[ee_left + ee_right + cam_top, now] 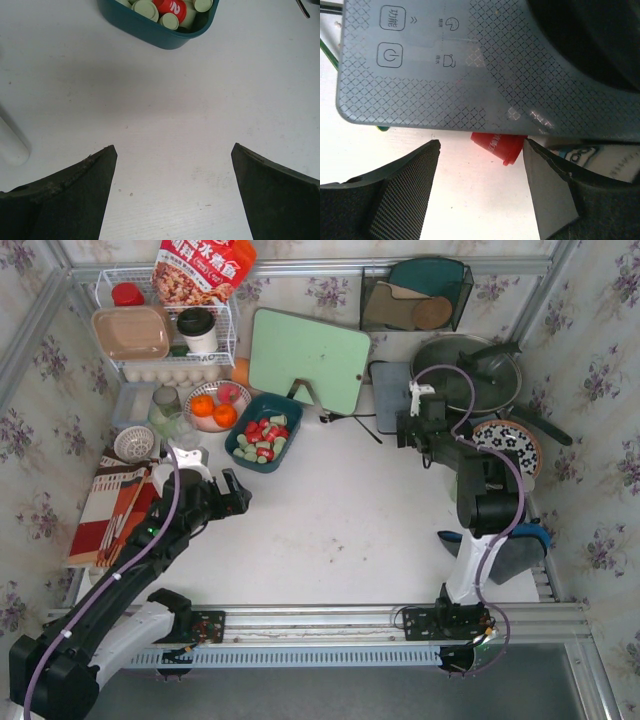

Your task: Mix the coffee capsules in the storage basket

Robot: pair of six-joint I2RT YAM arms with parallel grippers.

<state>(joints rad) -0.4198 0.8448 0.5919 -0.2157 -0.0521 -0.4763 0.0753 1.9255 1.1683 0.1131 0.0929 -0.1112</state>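
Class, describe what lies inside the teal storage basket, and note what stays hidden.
The storage basket holds red and pale green coffee capsules, loosely piled. Lower capsules and the basket's floor are covered, so the count cannot be told.
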